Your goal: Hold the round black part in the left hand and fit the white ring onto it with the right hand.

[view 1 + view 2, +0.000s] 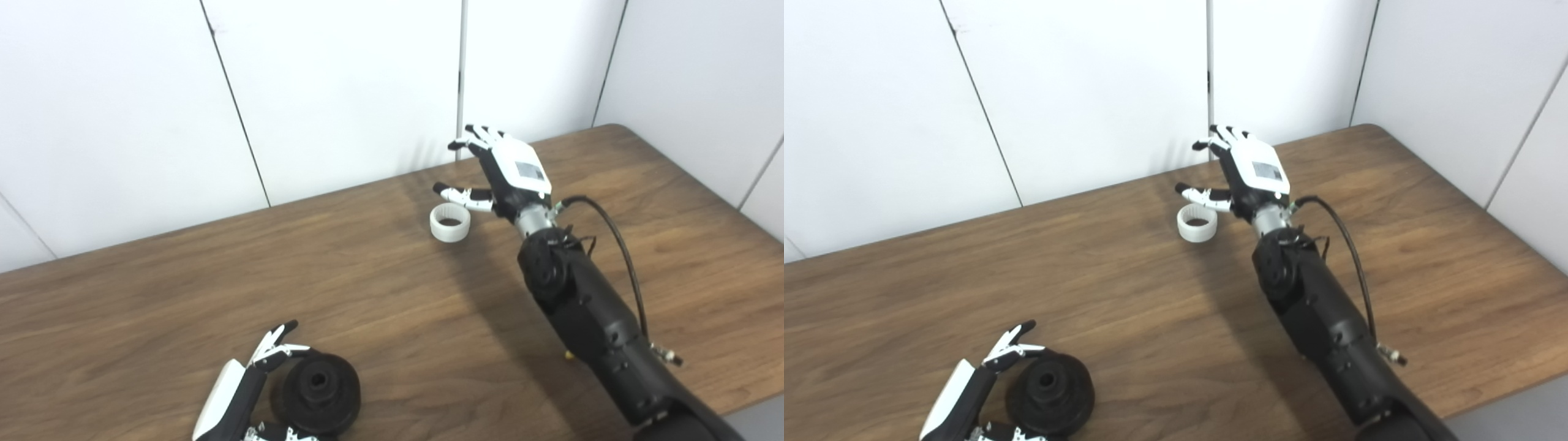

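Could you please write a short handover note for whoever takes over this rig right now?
Left robot hand: open, fingers extended beside the round black part at the near table edge; whether it grips yet, I cannot tell.
Right robot hand: open, holding nothing, just beyond the white ring, thumb over it.
White ring: lying flat on the table, far from the black part.
Done: both hands at their parts.
Left: grasp both, fit ring onto part.

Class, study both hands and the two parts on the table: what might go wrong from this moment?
The open right hand hangs beside the white ring, thumb over it; a careless closing may knock the ring away, as it lies loose on the table. The left hand is only beside the black part, fingers apart, so lifting now might let it slip.
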Robot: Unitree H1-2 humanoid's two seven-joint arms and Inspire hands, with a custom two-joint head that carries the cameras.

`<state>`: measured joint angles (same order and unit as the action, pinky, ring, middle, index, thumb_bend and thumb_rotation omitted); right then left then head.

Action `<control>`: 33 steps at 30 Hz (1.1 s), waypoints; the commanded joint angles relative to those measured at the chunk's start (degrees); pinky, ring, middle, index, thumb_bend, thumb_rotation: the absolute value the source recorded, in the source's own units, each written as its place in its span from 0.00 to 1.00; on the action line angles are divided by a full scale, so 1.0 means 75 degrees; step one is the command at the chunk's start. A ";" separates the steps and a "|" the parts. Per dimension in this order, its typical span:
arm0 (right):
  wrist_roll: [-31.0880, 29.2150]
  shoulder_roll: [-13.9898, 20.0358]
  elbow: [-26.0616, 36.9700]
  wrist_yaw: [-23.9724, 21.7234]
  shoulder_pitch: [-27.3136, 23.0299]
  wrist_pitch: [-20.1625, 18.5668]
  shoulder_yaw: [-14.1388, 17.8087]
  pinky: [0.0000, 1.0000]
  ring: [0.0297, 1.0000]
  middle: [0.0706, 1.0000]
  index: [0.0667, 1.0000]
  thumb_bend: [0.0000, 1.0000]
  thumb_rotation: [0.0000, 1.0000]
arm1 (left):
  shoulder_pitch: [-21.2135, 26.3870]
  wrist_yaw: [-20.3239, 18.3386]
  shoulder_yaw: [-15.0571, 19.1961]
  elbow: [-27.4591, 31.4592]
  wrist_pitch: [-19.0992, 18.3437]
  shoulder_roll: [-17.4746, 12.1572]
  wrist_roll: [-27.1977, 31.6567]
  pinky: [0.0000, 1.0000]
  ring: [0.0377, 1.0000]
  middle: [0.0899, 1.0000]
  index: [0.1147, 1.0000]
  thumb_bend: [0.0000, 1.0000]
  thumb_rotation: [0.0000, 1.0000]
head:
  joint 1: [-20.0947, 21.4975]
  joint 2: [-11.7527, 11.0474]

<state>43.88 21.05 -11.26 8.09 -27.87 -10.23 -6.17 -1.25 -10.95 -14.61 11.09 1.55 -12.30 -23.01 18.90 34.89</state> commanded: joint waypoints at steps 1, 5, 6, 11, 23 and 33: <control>-0.0085 0.0207 -0.0083 -0.0004 -0.0495 0.0212 -0.0021 0.97 0.95 0.93 0.78 0.63 0.56 | 0.0055 0.0010 0.0036 0.0156 0.0037 -0.0034 0.0001 0.94 1.00 0.96 0.53 0.93 0.14 | 0.0006 0.0011; -0.0421 0.0297 -0.0473 -0.0252 -0.0639 0.0208 -0.0016 0.95 0.95 0.93 0.79 0.64 0.57 | 0.0049 0.0020 0.0036 0.0123 0.0054 -0.0025 0.0006 0.94 1.00 0.97 0.54 0.92 0.13 | -0.0007 0.0003; -0.0517 0.0308 -0.0566 -0.0315 -0.0667 0.0187 -0.0005 0.95 0.95 0.93 0.79 0.65 0.58 | 0.0048 0.0017 0.0035 0.0125 0.0041 -0.0021 0.0001 0.94 1.00 0.97 0.54 0.92 0.13 | -0.0007 0.0003; -0.0667 0.0379 -0.0878 -0.0648 -0.0727 -0.0025 -0.0107 0.94 0.96 0.94 0.80 0.69 0.64 | 0.0036 -0.0004 0.0017 0.0170 -0.0011 -0.0019 -0.0051 0.92 1.00 0.97 0.53 0.92 0.14 | -0.0069 0.0039; -0.0669 0.0457 -0.1116 -0.1181 -0.0655 -0.0366 -0.0481 0.93 1.00 0.99 0.82 0.79 0.76 | 0.0002 0.0008 0.0012 0.0223 -0.0061 0.0017 -0.0137 0.92 1.00 0.97 0.53 0.91 0.14 | -0.0137 0.0094; -0.0751 0.0382 -0.1143 -0.1318 -0.0475 -0.0453 -0.0628 0.96 1.00 1.00 0.84 0.85 0.80 | -0.0021 0.0020 0.0009 0.0232 -0.0058 0.0036 -0.0161 0.93 1.00 0.97 0.53 0.91 0.14 | -0.0197 0.0135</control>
<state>38.51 23.12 -20.45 -1.98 -29.47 -13.50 -10.94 -1.40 -10.87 -14.57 11.45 1.13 -11.87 -23.97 17.40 35.86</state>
